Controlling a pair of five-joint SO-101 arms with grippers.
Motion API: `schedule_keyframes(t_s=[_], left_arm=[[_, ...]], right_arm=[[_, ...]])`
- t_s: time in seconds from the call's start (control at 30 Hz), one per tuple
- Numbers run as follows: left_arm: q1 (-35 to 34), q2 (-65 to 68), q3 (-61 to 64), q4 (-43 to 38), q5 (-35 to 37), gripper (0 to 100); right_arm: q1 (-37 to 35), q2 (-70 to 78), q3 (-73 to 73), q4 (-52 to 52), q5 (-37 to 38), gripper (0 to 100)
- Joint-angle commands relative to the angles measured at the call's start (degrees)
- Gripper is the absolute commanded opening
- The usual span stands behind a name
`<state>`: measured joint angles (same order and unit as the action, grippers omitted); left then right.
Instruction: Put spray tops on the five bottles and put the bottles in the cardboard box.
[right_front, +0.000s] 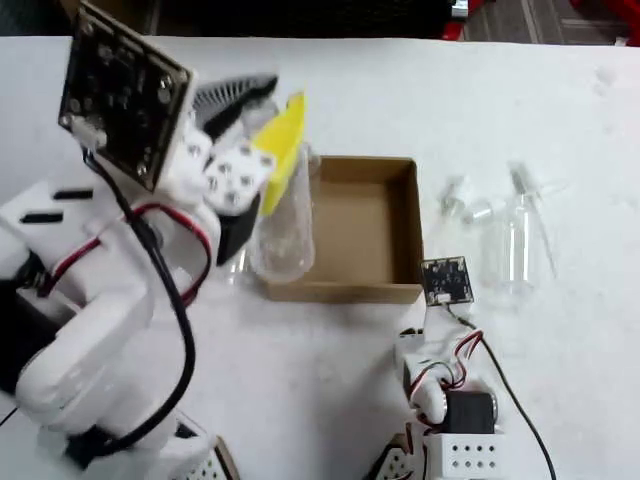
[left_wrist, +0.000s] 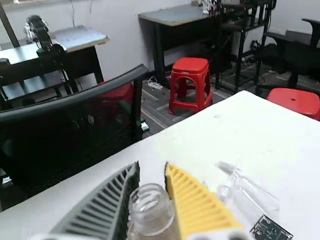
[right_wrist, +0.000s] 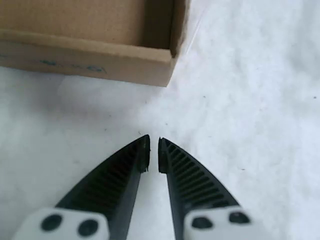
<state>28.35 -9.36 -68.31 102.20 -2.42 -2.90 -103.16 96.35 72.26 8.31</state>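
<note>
My left gripper is shut on a clear bottle with an open neck and no spray top, held between its grey and yellow fingers. From above, this bottle hangs over the left wall of the cardboard box, which has another clear bottle in its back left corner. More clear bottles and spray tops lie on the table to the right of the box. My right gripper is shut on nothing. It hovers low over the white table, just in front of the box's near right corner.
The right arm's base and cables stand at the table's front edge. The left arm takes up the left side. Beyond the table are a black chair, red stools and desks.
</note>
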Motion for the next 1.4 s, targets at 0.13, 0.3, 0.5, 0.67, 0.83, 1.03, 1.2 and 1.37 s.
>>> schedule_keyframes(t_s=[0.13, 0.3, 0.5, 0.67, 0.83, 1.03, 1.2, 1.37], left_arm=[[1.5, -16.1, 38.9, -21.6, 0.9, 2], [1.5, -22.6, 64.3, -44.0, 1.0, 2], [1.5, -31.6, 95.8, -74.7, 1.0, 2], [-0.7, -32.7, 113.3, -98.4, 0.6, 2], [-1.5, -24.0, 117.7, -110.2, -1.9, 2], [0.9, -6.9, 118.2, -124.5, -12.1, 2], [0.7, 2.9, 118.9, -133.1, -13.5, 2], [1.0, 4.5, 125.3, -145.4, -13.9, 2]], right_arm=[[0.0, 0.0, 0.5, 0.3, 0.4, 1.5], [0.0, 0.0, 0.5, 0.3, 0.4, 1.5], [0.0, 0.0, 0.5, 0.3, 0.4, 1.5], [0.0, 0.0, 0.5, 0.3, 0.4, 1.5], [0.0, 0.0, 0.5, 0.3, 0.4, 1.5], [0.0, 0.0, 0.5, 0.3, 0.4, 1.5], [0.0, 0.0, 0.5, 0.3, 0.4, 1.5], [0.0, 0.0, 0.5, 0.3, 0.4, 1.5]])
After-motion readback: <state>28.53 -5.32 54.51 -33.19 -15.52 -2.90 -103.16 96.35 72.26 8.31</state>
